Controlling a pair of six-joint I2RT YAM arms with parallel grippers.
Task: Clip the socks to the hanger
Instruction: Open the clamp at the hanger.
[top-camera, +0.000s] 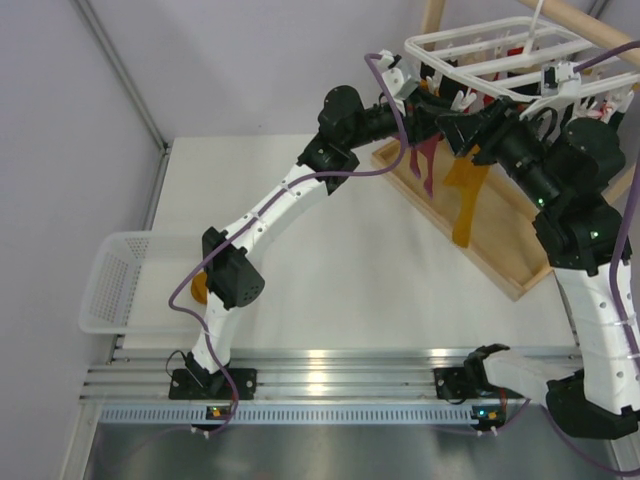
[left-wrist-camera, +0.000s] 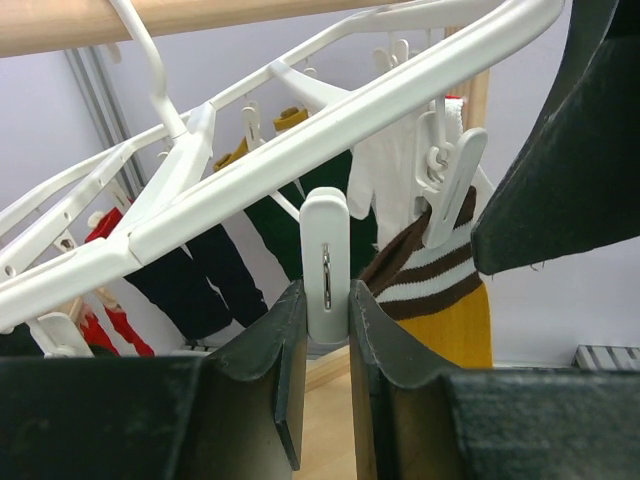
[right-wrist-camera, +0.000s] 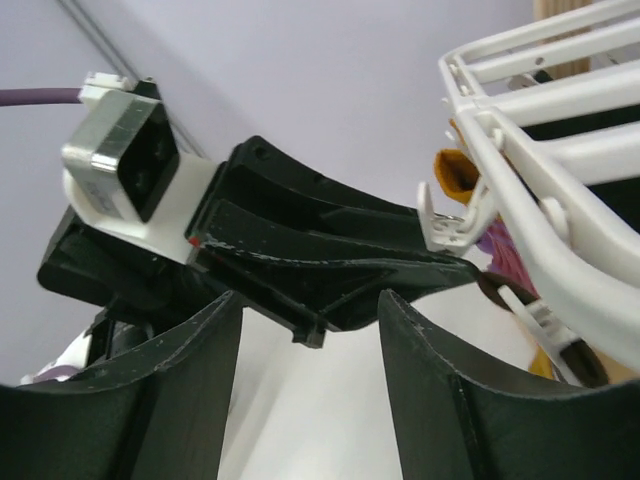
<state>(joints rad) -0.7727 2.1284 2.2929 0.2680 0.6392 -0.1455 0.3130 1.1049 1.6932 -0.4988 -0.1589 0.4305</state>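
Observation:
The white hanger (top-camera: 497, 52) hangs from a wooden rod at the back right. One mustard sock (top-camera: 467, 196) with a brown-striped cuff dangles from it; in the left wrist view the sock (left-wrist-camera: 445, 318) is held by a white clip (left-wrist-camera: 449, 190). My left gripper (left-wrist-camera: 327, 305) is shut on the neighbouring empty white clip (left-wrist-camera: 325, 255), under the hanger's bars (left-wrist-camera: 350, 115). My right gripper (right-wrist-camera: 310, 320) is open and empty, just below the hanger (right-wrist-camera: 560, 190) and facing my left gripper (right-wrist-camera: 330, 255). An orange piece (top-camera: 199, 290), perhaps a second sock, lies by the basket, mostly hidden.
A purple-magenta sock (top-camera: 424, 165) hangs next to the mustard one. Black, dark green, white and red socks (left-wrist-camera: 205, 280) hang on other clips. A wooden frame base (top-camera: 480, 240) lies under the hanger. A white mesh basket (top-camera: 115, 285) stands at the left.

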